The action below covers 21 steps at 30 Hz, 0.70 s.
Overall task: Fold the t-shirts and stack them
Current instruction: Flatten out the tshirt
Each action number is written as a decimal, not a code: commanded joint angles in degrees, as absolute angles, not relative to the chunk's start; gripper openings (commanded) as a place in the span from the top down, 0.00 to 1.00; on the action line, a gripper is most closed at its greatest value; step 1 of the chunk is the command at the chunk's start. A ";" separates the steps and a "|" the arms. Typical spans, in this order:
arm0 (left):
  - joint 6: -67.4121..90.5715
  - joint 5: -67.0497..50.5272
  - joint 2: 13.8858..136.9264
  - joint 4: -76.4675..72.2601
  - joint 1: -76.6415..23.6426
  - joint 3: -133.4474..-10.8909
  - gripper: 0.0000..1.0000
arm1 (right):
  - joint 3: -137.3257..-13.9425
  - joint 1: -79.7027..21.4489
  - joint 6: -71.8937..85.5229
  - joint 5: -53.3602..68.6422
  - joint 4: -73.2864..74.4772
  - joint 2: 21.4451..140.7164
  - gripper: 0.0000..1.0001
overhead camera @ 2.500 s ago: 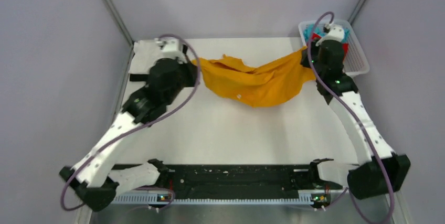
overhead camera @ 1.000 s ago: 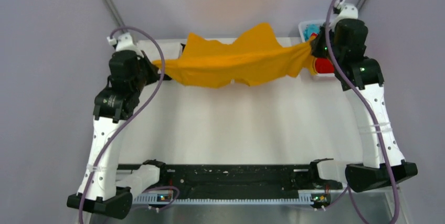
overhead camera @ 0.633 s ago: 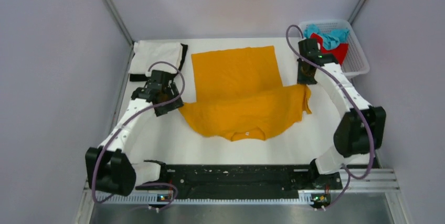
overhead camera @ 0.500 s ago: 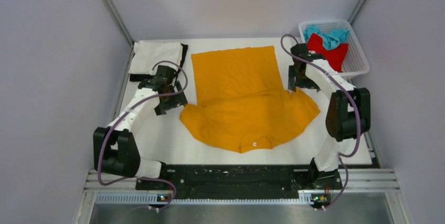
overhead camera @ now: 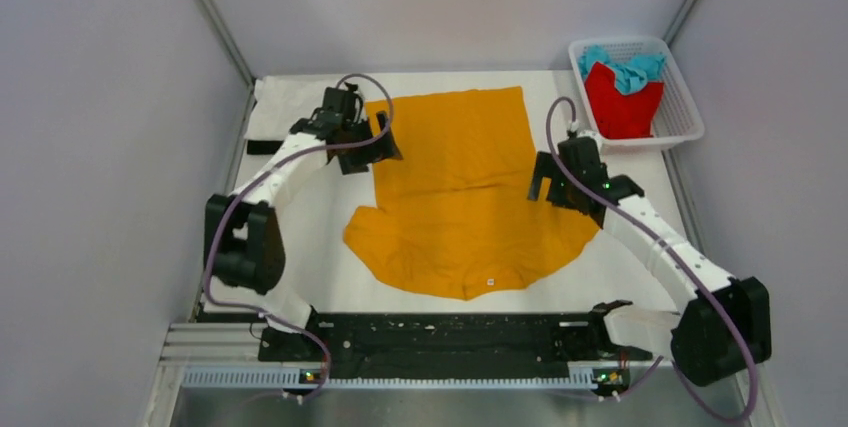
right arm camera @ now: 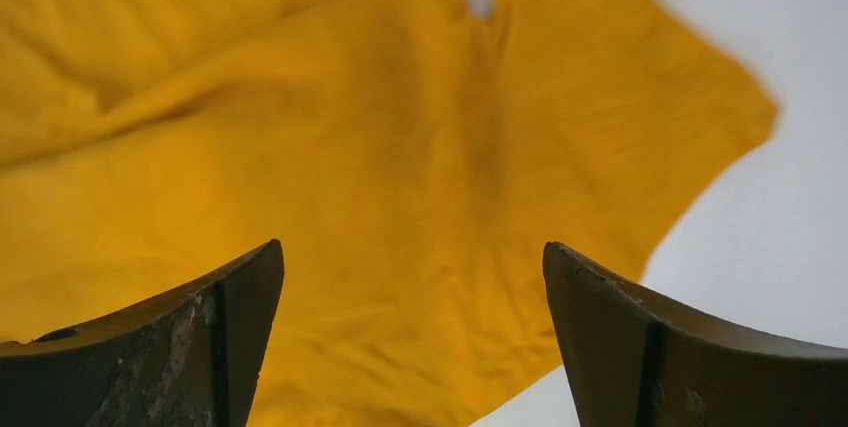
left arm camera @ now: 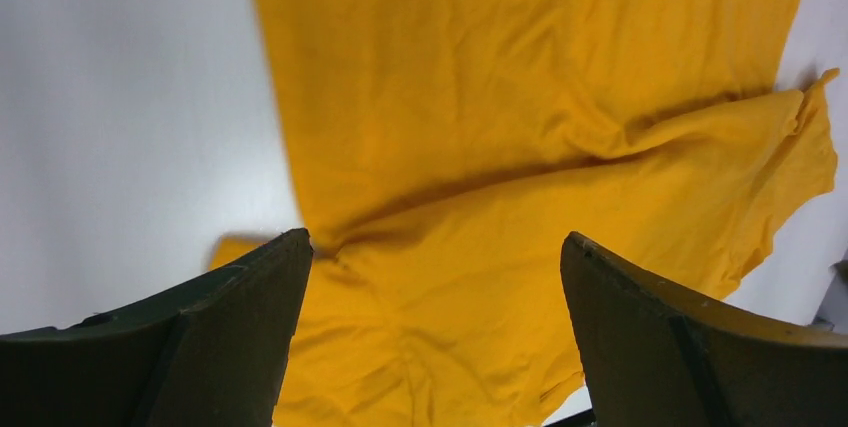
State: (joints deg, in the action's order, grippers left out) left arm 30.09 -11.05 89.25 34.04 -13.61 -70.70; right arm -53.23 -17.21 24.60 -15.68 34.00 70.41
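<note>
Grey walls stand round a white surface [overhead camera: 300, 237]. The orange shirt [overhead camera: 460, 197] lies flat in the middle, neck at 6 o'clock, hem at 12. A second ago it hung in the air between both arms; now it is down. The left end effector [overhead camera: 368, 147] is wide open and empty at its 10 o'clock edge. The right end effector [overhead camera: 545, 179] is the same at 3 o'clock. So folding can start, I think. A red shirt [overhead camera: 622, 107] and a teal shirt [overhead camera: 630, 69] wait in the basket [overhead camera: 685, 117] at 1 o'clock.
</note>
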 commanded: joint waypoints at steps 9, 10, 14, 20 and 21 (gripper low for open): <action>31.19 -18.81 119.47 28.48 -17.90 -90.19 0.01 | -35.38 -20.31 36.69 -8.59 19.10 66.89 0.01; 31.69 -18.85 119.61 28.19 -18.19 -88.83 0.01 | -35.34 -20.08 36.72 -9.07 18.02 68.57 0.01; 35.37 -17.24 114.23 24.41 -20.43 -76.50 0.01 | -38.88 -18.13 35.29 -9.57 15.05 78.75 0.01; 46.47 -11.57 95.93 15.80 -29.50 -50.78 0.01 | -55.18 -16.44 31.23 -7.37 15.12 100.21 0.02; 48.67 -11.72 93.54 14.46 -31.83 -47.54 0.01 | -58.60 -16.48 30.29 -5.83 15.16 103.43 0.03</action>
